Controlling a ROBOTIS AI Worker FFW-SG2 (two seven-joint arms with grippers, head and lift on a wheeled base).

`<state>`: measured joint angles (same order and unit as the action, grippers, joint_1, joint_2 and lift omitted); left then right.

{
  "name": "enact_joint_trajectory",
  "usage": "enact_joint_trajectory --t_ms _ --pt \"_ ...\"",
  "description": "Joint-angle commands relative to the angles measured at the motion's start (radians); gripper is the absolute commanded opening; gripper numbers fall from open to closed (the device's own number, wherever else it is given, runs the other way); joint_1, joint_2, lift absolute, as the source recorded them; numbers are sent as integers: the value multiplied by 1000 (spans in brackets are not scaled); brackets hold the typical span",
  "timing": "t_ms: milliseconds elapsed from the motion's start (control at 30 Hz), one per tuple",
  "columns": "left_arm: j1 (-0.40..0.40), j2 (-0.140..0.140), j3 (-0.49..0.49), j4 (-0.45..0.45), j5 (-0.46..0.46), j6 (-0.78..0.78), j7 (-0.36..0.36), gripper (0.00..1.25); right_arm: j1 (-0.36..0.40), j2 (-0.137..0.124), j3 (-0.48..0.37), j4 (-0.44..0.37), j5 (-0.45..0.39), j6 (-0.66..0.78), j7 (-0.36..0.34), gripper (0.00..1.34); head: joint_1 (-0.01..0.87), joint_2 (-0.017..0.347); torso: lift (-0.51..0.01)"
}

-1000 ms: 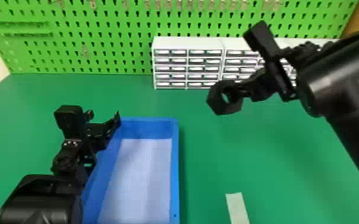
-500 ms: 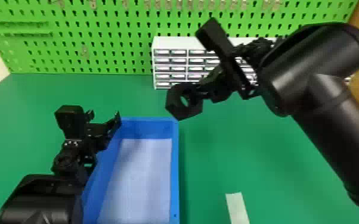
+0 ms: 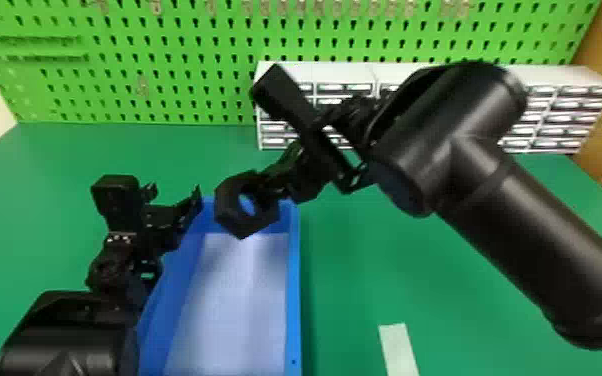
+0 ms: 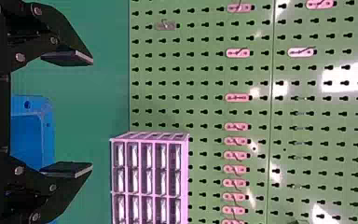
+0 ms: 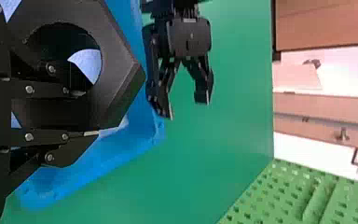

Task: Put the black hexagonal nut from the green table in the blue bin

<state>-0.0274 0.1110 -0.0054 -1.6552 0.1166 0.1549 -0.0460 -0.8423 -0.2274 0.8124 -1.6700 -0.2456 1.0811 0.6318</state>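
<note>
In the head view my right gripper holds the black hexagonal nut above the far end of the blue bin. The right wrist view has the right gripper shut on one side of the nut, its round hole facing the camera, with part of the blue bin behind. Parked beside the bin's left wall is my left gripper, its fingers apart with nothing between them. The left gripper likewise stands open in the left wrist view, near a corner of the bin.
A white drawer cabinet stands at the back of the green table, against a green pegboard. A pale strip lies on the table right of the bin. The left gripper is close to the bin's far left corner.
The right arm has swung left across the table, carrying the nut from right of the bin to over its far end. The left arm has kept still.
</note>
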Motion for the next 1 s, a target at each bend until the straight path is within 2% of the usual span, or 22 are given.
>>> enact_joint_trajectory --t_ms 0,267,633,967 --pt "0 1 1 0 0 0 0 799 -6 8 50 49 -60 -41 -21 336 686 51 -96" --pt "0 1 1 -2 0 0 0 799 -6 25 111 119 -113 -105 -63 338 686 51 -96" --pt "-2 1 -2 0 0 0 0 799 -1 29 185 205 -184 -170 -121 338 686 51 -96" --pt "-2 -1 -4 -3 2 0 0 799 3 28 205 227 -199 -182 -136 338 686 51 -96"
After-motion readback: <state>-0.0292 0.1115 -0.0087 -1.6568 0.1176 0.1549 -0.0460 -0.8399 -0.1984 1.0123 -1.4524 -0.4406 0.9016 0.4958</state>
